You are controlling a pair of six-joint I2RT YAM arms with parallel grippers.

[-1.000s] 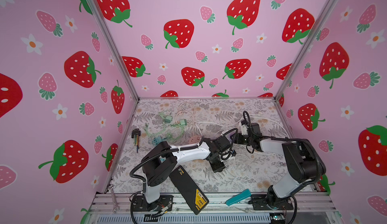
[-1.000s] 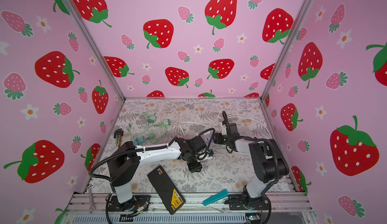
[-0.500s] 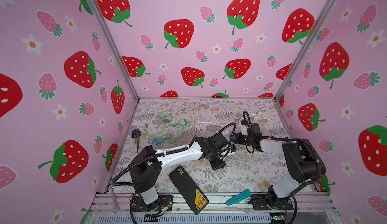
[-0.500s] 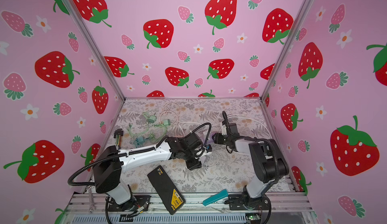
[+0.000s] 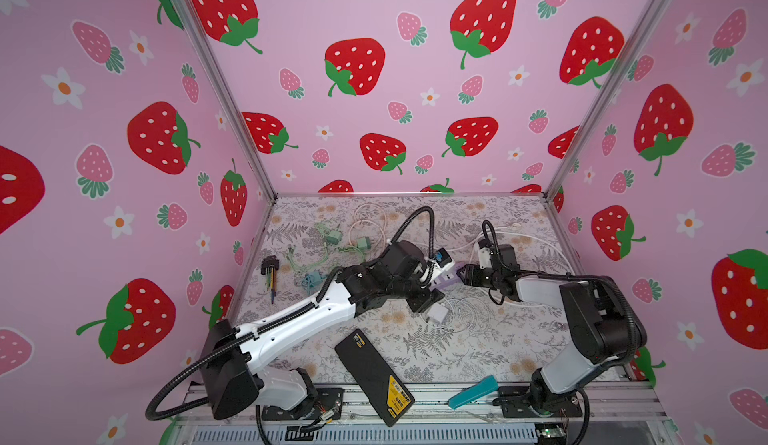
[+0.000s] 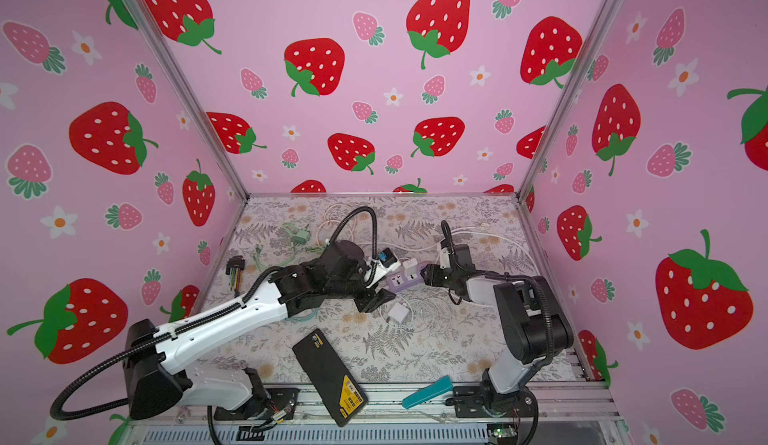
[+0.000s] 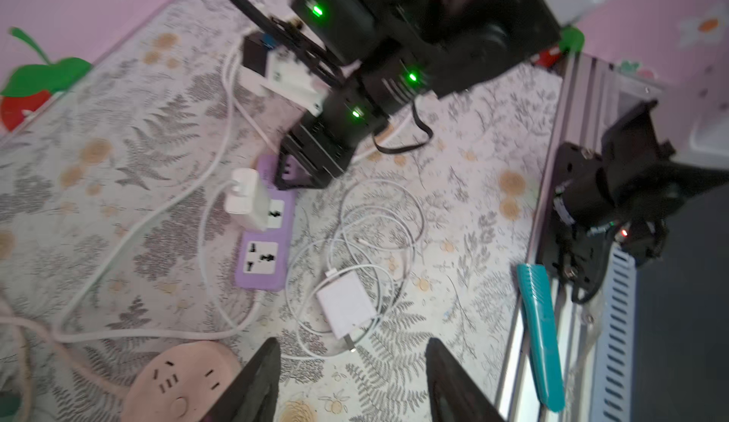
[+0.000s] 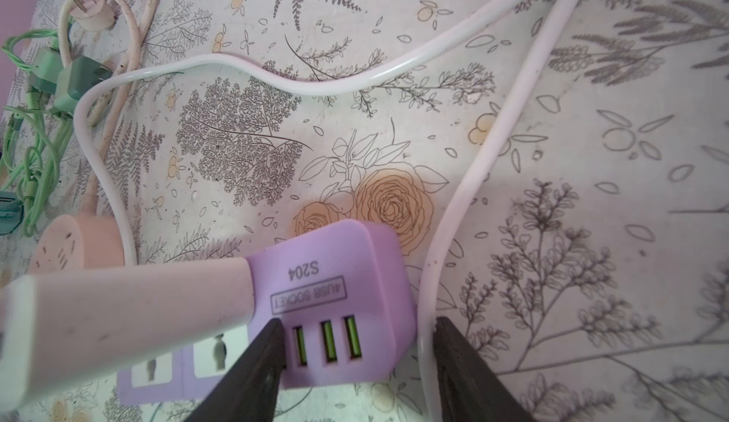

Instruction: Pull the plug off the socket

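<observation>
Lying flat on the floral counter (image 5: 415, 351), the purple power strip (image 7: 262, 258) has its long axis running crosswise in both top views. It runs from the right pincer (image 8: 357, 323) toward the left arm (image 5: 291, 326), and its free end is angled slightly toward the front rail (image 5: 424, 397). One white plug (image 7: 243, 199) stands upright out of the strip's face, body pointing up, seated in the outlet nearest the right pincer. A thick white cable (image 7: 157, 219) leaves its top and curves off across the counter.

Counted:
- one strip
- one seated plug
- one loose white charger (image 7: 346, 309), lying flat beside the strip's free end within a coil of thin cable (image 7: 378, 219)
- one round pink socket (image 7: 177, 380)
- three green-lit USB ports (image 8: 327, 341) at the strip's gripped end
- one black device (image 5: 374, 374) with a yellow label and one teal tool (image 5: 473, 391), both near the front rail

The right pincer is clamped on the USB end of the strip, a finger on each side, so the plug sits just beside it on the same body it grips. The left pincer (image 7: 352, 345) hovers above the counter with its fingers apart and nothing between them. It is off the strip's free end, well above the loose charger. The plug is apart from it, with a bare outlet face of the strip between the two.
</observation>
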